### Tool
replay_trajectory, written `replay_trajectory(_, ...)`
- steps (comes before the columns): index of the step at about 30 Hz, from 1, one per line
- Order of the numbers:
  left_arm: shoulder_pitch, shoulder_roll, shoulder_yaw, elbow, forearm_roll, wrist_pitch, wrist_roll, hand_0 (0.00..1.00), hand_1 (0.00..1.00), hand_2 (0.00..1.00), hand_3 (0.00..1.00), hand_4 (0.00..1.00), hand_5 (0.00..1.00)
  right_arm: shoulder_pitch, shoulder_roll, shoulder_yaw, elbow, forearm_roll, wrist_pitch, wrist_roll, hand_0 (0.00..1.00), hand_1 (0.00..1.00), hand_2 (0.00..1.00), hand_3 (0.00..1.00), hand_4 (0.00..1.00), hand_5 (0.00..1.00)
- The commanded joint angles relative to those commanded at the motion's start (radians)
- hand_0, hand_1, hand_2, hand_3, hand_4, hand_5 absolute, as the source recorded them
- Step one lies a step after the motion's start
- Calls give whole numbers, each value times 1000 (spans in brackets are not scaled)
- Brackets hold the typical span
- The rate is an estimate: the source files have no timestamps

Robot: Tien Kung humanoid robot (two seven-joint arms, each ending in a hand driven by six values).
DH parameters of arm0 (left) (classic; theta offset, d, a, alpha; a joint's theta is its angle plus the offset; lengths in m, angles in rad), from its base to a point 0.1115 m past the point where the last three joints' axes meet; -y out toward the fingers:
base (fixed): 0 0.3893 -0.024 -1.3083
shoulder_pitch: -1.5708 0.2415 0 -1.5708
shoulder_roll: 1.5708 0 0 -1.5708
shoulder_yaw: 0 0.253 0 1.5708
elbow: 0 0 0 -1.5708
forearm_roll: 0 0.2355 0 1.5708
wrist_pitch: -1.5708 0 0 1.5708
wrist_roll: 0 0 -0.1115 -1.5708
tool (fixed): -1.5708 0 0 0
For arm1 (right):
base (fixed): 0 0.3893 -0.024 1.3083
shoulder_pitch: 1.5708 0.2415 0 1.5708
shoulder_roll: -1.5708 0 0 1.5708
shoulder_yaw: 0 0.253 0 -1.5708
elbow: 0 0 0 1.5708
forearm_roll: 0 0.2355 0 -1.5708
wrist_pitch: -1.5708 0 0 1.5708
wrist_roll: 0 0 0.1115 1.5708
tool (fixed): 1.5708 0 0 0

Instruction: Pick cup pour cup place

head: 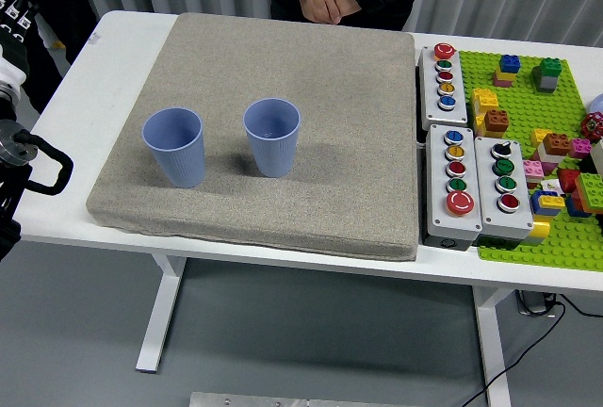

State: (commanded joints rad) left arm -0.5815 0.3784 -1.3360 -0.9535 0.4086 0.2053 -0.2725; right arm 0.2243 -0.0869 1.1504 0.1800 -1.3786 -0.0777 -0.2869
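Observation:
Two light blue ribbed cups stand upright on a grey mat (339, 96). The left cup (174, 147) is near the mat's front left. The right cup (272, 137) stands about a hand's width to its right, apart from it. I cannot make out what either cup holds. My left arm (26, 160) rests at the picture's left edge, off the mat and well away from the cups. My right arm is out of view.
A person stands at the far side with hands clasped (325, 2) above the mat's far edge. Right of the mat are three grey button boxes (455, 181). Beyond them lies a green baseplate (556, 237) with several bricks.

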Motion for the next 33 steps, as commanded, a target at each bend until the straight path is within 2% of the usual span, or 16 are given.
replay_trajectory(13, -20, 1, 7, -11, 10, 3, 2, 733, 730, 769, 801, 762, 998, 12, -1, 28, 0, -9, -3, 2, 675, 634, 554, 561, 2, 80)
replay_trajectory(33, -6, 1, -15, -22, 11, 4, 2, 733, 729, 766, 801, 760, 998, 6, 3, 64, 0, -54, 0, -4, 674, 634, 555, 561, 2, 85)
